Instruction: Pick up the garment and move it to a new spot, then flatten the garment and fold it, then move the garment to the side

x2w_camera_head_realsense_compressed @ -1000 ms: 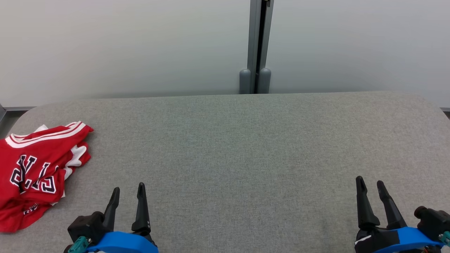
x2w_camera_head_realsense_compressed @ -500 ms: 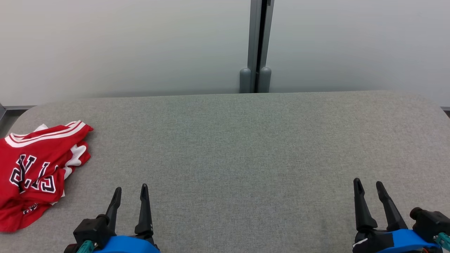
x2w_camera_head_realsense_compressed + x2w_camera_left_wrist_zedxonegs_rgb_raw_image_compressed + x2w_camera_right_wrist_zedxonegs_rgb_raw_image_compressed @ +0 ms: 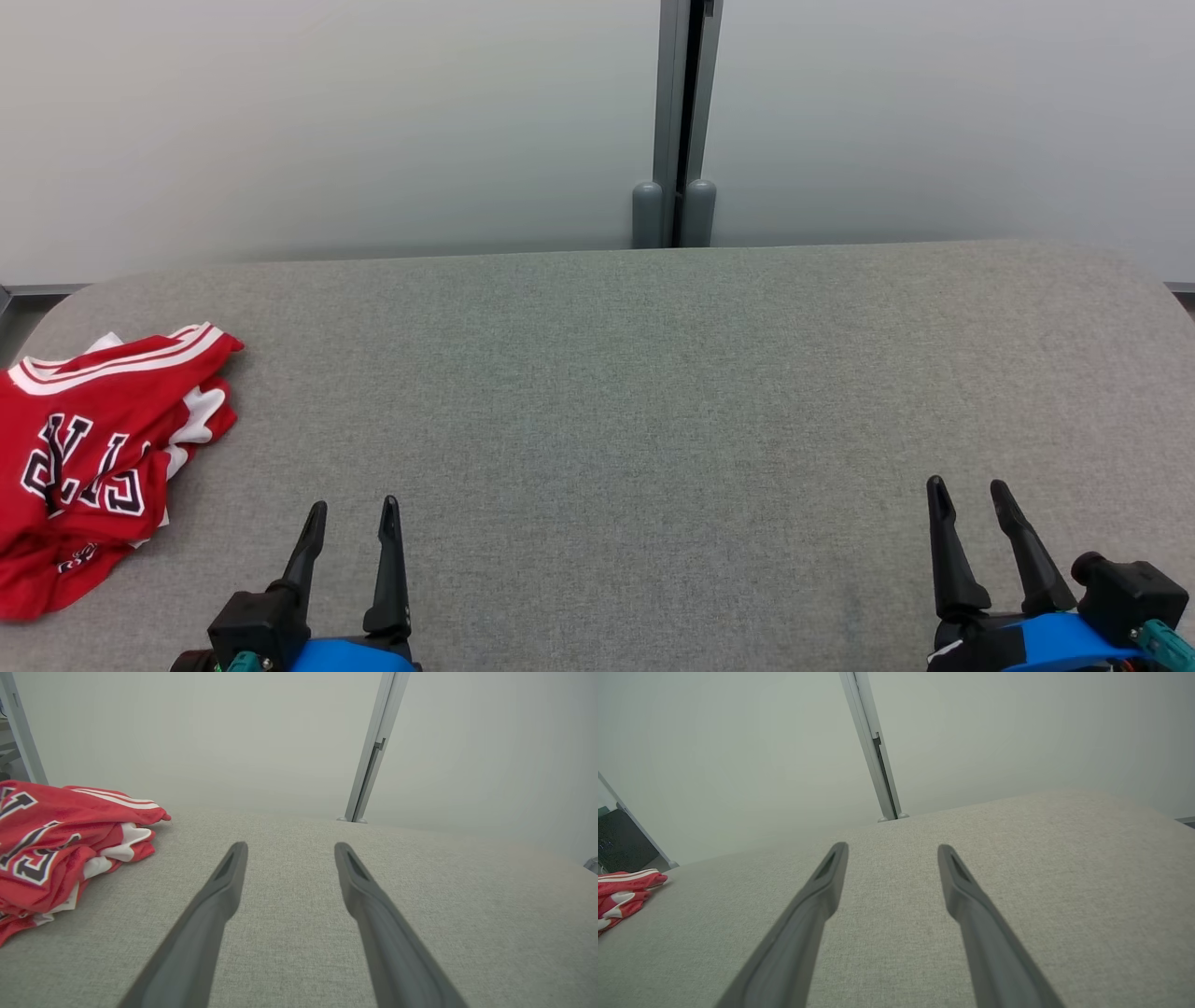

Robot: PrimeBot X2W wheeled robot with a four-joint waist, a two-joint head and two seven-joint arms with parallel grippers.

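Over at the left end of the counter (image 3: 653,373) sits the garment (image 3: 103,448). It's a red jersey with white stripes along one hem and dark, white-edged lettering, bunched into a loose heap with layers flopped over each other. Part of it runs off the left side of the head view, so I can't tell how close it gets to the counter's left edge. It lies free of both claws. The counter is covered in grey woven fabric and its far corners are rounded.

Left claw (image 3: 355,504) hangs over the near edge, a bit to the right of the jersey and apart from it. Its jaws are spread, with bare grey fabric showing between the two dark fingers (image 3: 301,551), so nothing is gripped. In the left wrist view the jersey lies off to the left of the fingers, with its striped hem on the side nearer the far edge.

Right claw (image 3: 966,483) is way over by the near right corner, well apart from the garment. It's also released and holding nothing, just counter between its fingers. In the right wrist view a small red and white bit of the jersey peeks in at the left.

Both claws point toward the far edge and have blue bands (image 3: 1064,639) at their bases. Behind the far edge is a pale wall (image 3: 327,121) with a grey vertical post (image 3: 674,93) roughly at the counter's middle.
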